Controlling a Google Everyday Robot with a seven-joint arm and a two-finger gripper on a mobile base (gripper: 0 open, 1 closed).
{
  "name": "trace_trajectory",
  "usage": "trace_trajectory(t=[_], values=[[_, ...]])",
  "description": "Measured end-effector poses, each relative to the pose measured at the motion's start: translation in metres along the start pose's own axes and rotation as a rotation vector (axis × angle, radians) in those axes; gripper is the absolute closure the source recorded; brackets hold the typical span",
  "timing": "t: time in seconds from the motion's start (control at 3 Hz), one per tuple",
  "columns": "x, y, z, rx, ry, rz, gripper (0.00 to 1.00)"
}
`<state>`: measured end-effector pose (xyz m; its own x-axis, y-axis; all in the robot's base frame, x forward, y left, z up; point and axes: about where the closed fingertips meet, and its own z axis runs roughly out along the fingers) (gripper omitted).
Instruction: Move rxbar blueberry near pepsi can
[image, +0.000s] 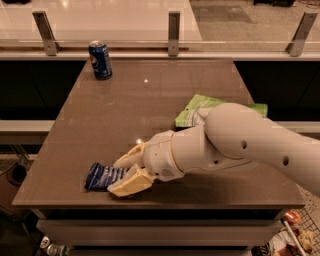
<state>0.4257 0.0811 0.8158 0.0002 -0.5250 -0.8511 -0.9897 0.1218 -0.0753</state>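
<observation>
The gripper (115, 176) sits low over the near left part of the table (150, 100), close to the front edge. Its two pale yellow fingers (131, 182) are closed together, one toward the back and one toward the front edge, both pointing left. The snack bar (100, 176), in a dark blue shiny wrapper with white lettering, lies flat on the table with its right end at their tips. The nearer finger seems to overlap the bar's right end, though from this angle it is hard to say whether either finger actually touches the wrapper.

The thick white arm (250, 145) comes in from the right edge of the view and crosses the near right part of the table. Just behind it lies a light green bag (197, 111), flat on the surface, its near side partly hidden by the arm.

The soda can (100, 60) stands upright at the far left corner of the table, blue with a silver top and a round logo facing the camera. It is well apart from the snack bar, which lies near the opposite, front edge on the same left side. A low rail with metal posts (173, 32) runs behind the table.
</observation>
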Motion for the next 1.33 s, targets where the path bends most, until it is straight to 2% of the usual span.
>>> trace_trajectory(t=[0.67,1.0,1.33], values=[[-0.007,-0.008,-0.010,0.021,0.005,0.007,1.00],[-0.019,-0.029,-0.038,0.088,-0.005,0.037,1.00],[-0.032,-0.060,-0.075,0.177,-0.034,0.063,1.00]])
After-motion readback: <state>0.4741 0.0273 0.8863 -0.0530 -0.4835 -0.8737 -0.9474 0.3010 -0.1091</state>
